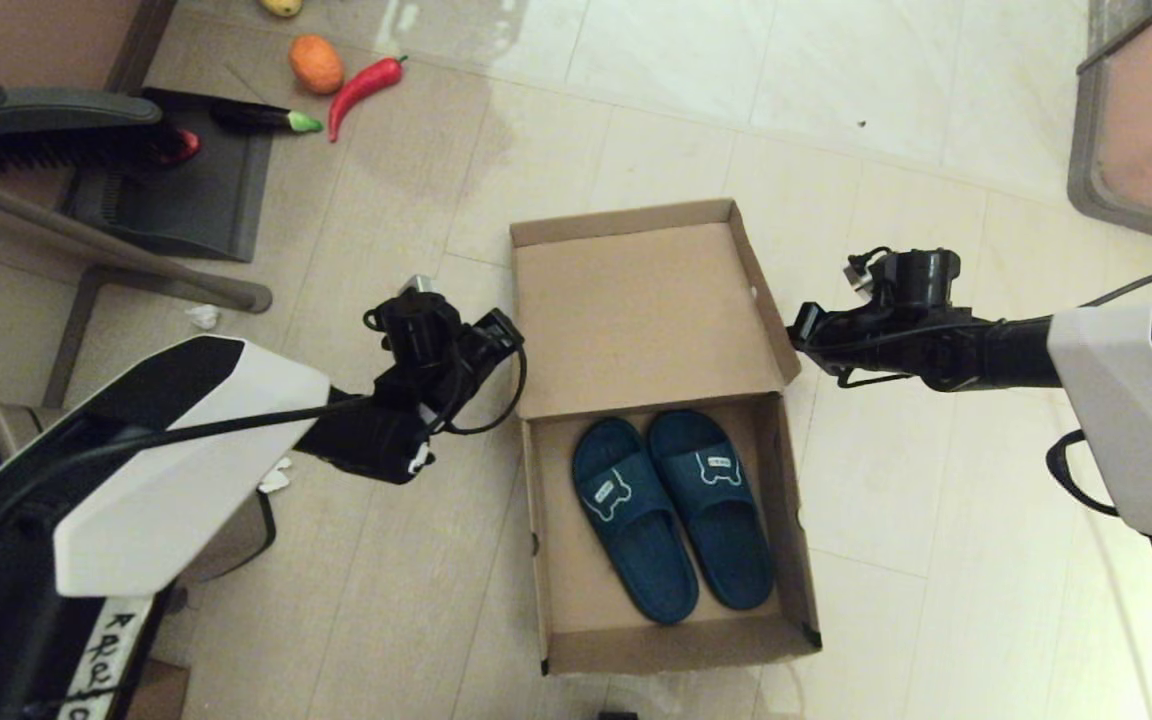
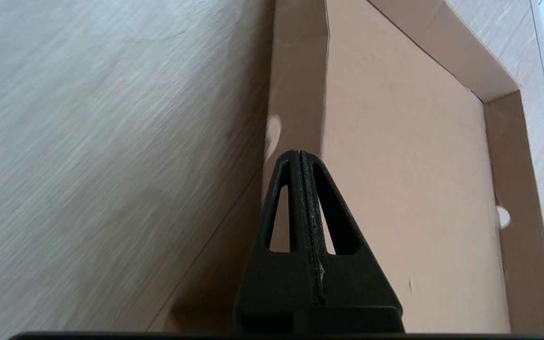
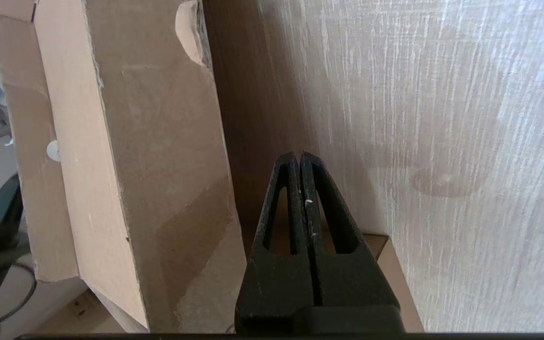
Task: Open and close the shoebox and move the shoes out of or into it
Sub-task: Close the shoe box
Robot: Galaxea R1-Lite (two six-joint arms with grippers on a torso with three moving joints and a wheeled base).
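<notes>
Left hand (image 1: 504, 330): we see its fingers (image 2: 300, 189) pressed together with nothing between them, tip right at the outer edge of the raised lid (image 1: 636, 310) of the shoebox (image 1: 786, 520); whether it actually touches the cardboard we can't tell. Right hand (image 1: 798, 330): fingers (image 3: 299, 193) together as well, empty, sitting just beside the lid's opposite side flap, on the outside. So we have the two hands flanking the lid, one per side, both a little beyond the hinge line. Between them the lid stands open, tilted back away from the robot, plain inner face showing. Nearer the robot than both hands is the box tray on the floor (image 1: 896, 480), and inside it the shoes (image 1: 671, 515) lie side by side, touching, toes toward the lid, bear outlines on the straps facing up; they sit roughly midway across the tray, with bare cardboard on both sides. Out past the left hand, well apart, we see a dustpan (image 1: 186, 190) and broom (image 1: 46, 130), plus a toy eggplant (image 1: 261, 118), red chili (image 1: 364, 90) and an orange fruit (image 1: 316, 63) on the floor.
</notes>
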